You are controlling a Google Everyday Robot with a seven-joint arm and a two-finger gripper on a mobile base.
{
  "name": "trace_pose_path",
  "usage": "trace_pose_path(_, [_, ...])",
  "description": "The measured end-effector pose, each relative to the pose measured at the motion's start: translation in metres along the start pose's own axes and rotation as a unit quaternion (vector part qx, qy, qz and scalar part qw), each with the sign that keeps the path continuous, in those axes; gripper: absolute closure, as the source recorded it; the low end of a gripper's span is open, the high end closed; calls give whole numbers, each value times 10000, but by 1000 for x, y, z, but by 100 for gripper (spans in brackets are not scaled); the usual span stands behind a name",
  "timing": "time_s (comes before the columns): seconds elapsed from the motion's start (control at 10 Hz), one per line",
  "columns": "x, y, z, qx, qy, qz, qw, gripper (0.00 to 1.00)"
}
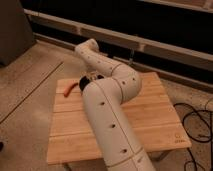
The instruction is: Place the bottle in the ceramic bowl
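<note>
We see white arm (107, 100) folded over tabletop (150, 115), hiding pincer somewhere near dark bowl (95, 78) at far left; pincer state: cannot tell. Bottle hidden, we cannot place it. Orange thing (68, 88) left of bowl.

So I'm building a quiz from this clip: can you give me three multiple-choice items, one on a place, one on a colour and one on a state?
1. Where is the orange thing?
A. on the floor
B. on the table's left side
C. on the arm

2. What colour is the arm?
A. black
B. blue
C. white

3. How does the arm stand?
A. bent over the table
B. straight up
C. folded off the table

Answers:
1. B: the orange thing lies on the table, near its left edge.
2. C: the arm is white.
3. A: the arm curls back, with the end effector low over the table's far left, mostly hidden.
</note>
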Motion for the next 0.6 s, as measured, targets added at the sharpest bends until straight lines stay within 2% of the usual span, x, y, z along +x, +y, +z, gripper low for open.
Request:
trace_pose_path(0.4, [-1,10,1,-62,74,-133,9999,25])
trace_pose_path(0.5, [-4,12,-3,-78,28,-154,9998,25])
trace_pose_path(0.6, [-16,16,-13,-114,-144,-195,9996,25])
